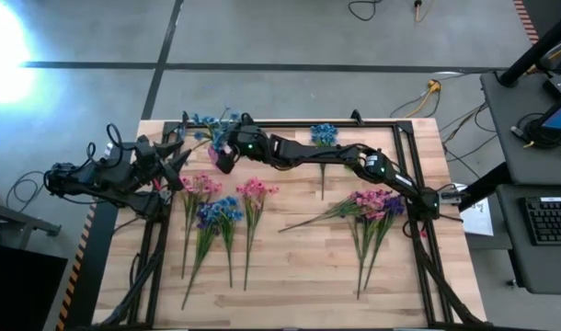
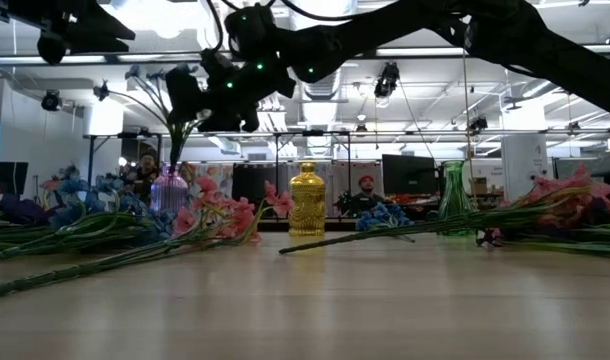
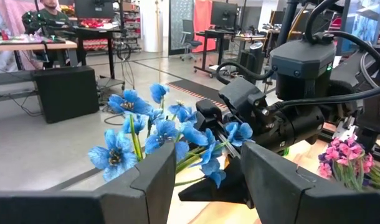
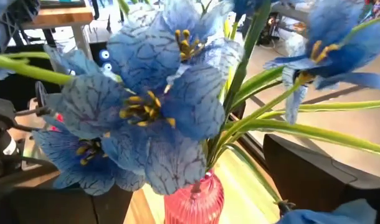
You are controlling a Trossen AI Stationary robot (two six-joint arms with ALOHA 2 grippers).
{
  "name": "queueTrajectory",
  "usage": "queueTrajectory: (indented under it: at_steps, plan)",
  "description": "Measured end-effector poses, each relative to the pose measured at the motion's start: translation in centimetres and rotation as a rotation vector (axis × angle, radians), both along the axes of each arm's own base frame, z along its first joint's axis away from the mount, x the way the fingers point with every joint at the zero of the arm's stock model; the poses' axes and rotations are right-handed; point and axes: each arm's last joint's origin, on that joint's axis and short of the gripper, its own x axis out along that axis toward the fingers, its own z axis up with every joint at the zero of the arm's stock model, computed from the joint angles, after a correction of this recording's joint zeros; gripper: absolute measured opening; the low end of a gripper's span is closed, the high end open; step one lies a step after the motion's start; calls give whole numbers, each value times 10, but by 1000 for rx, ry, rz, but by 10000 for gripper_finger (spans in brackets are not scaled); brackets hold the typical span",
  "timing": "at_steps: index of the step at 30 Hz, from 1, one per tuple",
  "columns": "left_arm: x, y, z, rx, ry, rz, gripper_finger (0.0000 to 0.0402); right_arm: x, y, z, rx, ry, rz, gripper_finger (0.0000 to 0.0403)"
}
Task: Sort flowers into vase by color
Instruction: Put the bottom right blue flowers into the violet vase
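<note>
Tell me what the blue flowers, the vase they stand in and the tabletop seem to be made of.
Blue flowers: probably fabric petals, matte with printed dark veins, on plastic-looking green stems.
Pink vase: looks like translucent ribbed glass, possibly plastic; its ridges catch the light.
Tabletop: light wood in joined strips, butcher-block style, with a smooth, faintly sheened finish.

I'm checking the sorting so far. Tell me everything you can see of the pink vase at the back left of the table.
The pink vase is small, ribbed and looks like translucent glass. It stands upright near the table's back left edge, holding blue flowers with green stems that splay above its neck. The right tool hangs open close around the stems just above it; the left tool waits open nearby. Whether anything else touches it cannot be told.
</note>
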Motion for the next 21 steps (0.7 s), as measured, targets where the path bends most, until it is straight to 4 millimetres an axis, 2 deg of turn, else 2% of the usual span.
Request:
queueTrajectory:
  at_steps: [5, 10, 21]
  plan:
    - [-3, 1, 9, 11, -24, -2, 168, -1, 3, 1, 5, 25, 5, 325]
    - [-7, 2, 17, 25, -32, -3, 168, -4, 4, 9, -5, 25, 8, 325]
    - [-6, 2, 15, 31, -15, -4, 168, -9, 6, 5, 18, 126, 7, 325]
